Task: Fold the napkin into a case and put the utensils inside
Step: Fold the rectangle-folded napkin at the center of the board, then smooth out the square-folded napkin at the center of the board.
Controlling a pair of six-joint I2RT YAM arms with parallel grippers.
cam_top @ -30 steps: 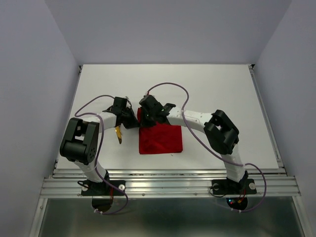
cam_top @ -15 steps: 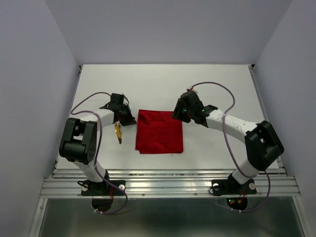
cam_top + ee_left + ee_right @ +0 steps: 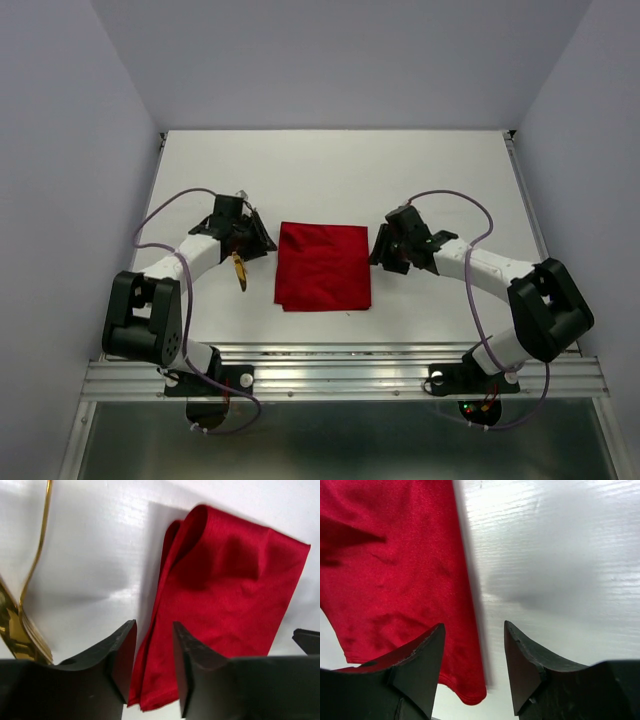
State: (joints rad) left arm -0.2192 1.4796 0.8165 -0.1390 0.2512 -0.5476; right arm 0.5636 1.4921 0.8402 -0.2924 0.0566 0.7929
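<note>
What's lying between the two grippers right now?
The folded red napkin lies flat between the left gripper and the right gripper; the top view shows it.

arms: left arm (image 3: 185,258), right arm (image 3: 480,265), white links, bulky black joints | cables (image 3: 445,193): thin purple loops, one per arm | fingers (image 3: 110,665): matte black wedges, rough edges | bases (image 3: 470,380): black plates, pale screws, maybe small red-green lights

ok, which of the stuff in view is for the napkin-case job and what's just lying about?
For the job:
- red napkin, folded, flat
- gold utensils, left of it

Not for the job:
- white table
- metal rail at its near edge
</note>
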